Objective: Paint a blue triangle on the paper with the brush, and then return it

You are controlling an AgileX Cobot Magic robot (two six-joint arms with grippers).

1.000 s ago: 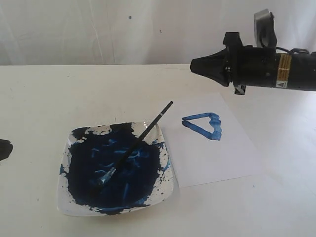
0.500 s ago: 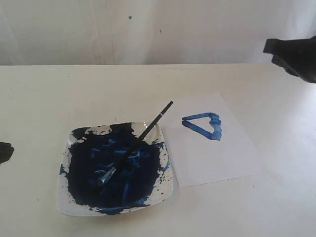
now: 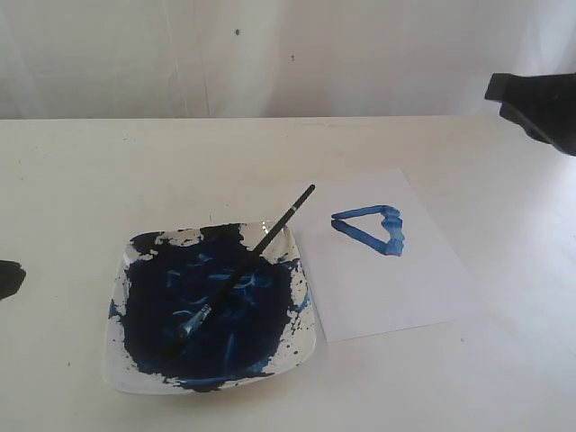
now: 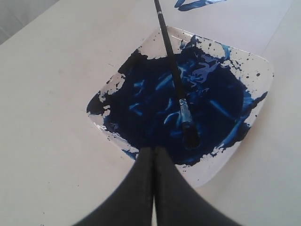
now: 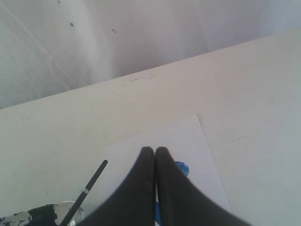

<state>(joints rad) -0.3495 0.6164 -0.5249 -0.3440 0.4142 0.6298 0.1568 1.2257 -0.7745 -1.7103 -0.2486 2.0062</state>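
Item, brush: lies loose in the dish, bristles in the paint, handle end out over the rim toward the paper. Item, blue triangle: closed outline on the paper, just beside the dish. My right gripper: pressed together, empty, well apart from the dish. My left gripper: likewise, near the dish. Task: seemingly complete; nothing left.

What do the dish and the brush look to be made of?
The dish: likely glazed ceramic or glossy plastic; its bare white rim looks smooth and faintly shiny. The brush: slim black handle with a smooth finish, painted wood or plastic, can't tell which; the silvery ferrule looks like metal.
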